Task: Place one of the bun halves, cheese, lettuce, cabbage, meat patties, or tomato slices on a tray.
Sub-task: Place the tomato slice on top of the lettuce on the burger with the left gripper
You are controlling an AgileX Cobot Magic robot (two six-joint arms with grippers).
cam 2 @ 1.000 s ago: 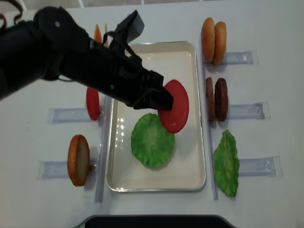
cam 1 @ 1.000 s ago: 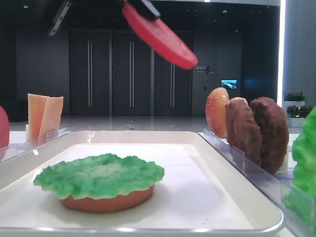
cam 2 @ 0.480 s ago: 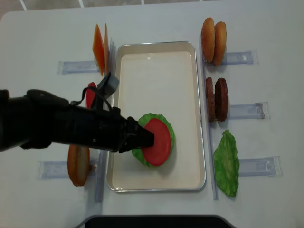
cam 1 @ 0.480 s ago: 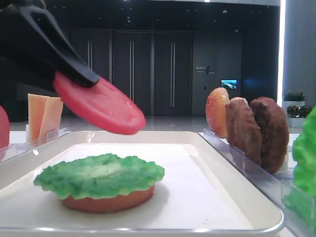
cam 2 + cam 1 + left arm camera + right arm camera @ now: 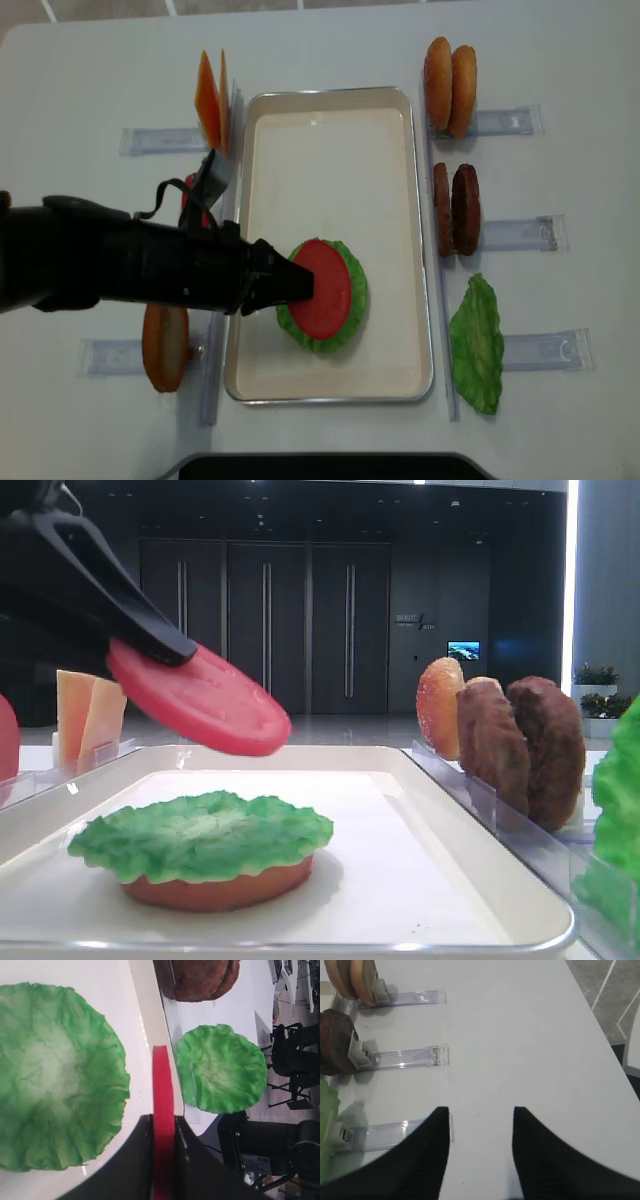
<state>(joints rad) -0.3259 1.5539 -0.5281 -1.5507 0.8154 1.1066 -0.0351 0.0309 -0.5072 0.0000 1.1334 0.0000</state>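
One tomato slice point(image 5: 322, 288) is clamped at its edge between the closed jaws of the left gripper point(image 5: 296, 286), which reaches in from the left of the overhead view; the low side view shows the slice point(image 5: 199, 698) tilted and held in the air above the lettuce point(image 5: 200, 835), not touching it. That lettuce piece rests on a flat bun half point(image 5: 217, 888) lying on the white tray point(image 5: 390, 380), toward the tray's near end. From the left wrist view the slice point(image 5: 162, 1120) appears edge-on between the two dark fingers point(image 5: 139, 1160), with the lettuce below and to one side. Right of the tray, clear holders point(image 5: 520, 233) carry two bun halves point(image 5: 449, 72), two meat patties point(image 5: 454, 208) and a second lettuce leaf point(image 5: 477, 343). Left of the tray stand the cheese slices point(image 5: 211, 100), another tomato slice point(image 5: 189, 200) partly hidden by the arm, and one more bun piece point(image 5: 165, 345). The right gripper point(image 5: 479, 1155) hovers over the bare table point(image 5: 530, 1050) with its jaws apart and nothing between them.
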